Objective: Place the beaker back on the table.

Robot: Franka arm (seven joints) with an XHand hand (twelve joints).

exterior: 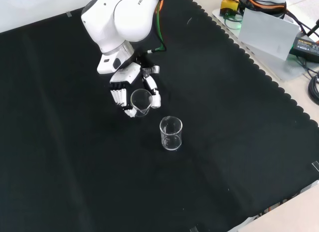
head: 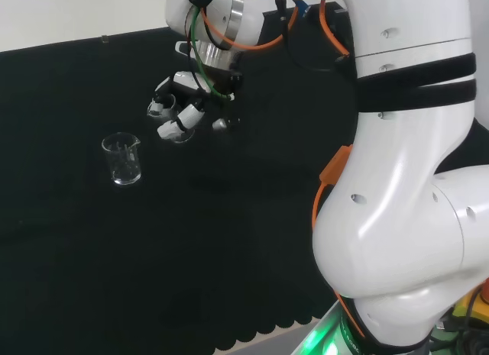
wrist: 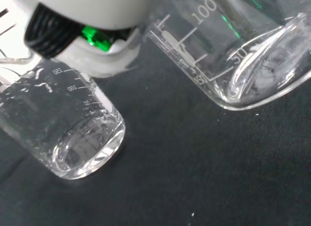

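the task is judged unfinished: the black cloth (exterior: 239, 142) covering the bench, scalloped at its edge, is where the beaker must yet be set. above it the hand (exterior: 130, 90) is seen with fingers curled round the held beaker (exterior: 141, 102), kept off the cloth. a second beaker (exterior: 171, 133) stands upright just beside. cables and boxes lie beyond the cloth's edge.

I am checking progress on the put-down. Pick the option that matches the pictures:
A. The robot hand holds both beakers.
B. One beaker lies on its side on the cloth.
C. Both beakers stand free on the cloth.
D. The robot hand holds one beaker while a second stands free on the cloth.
D: in the front view the robot hand has its fingers curled round the held beaker, while the second beaker stands upright and apart on the black cloth.
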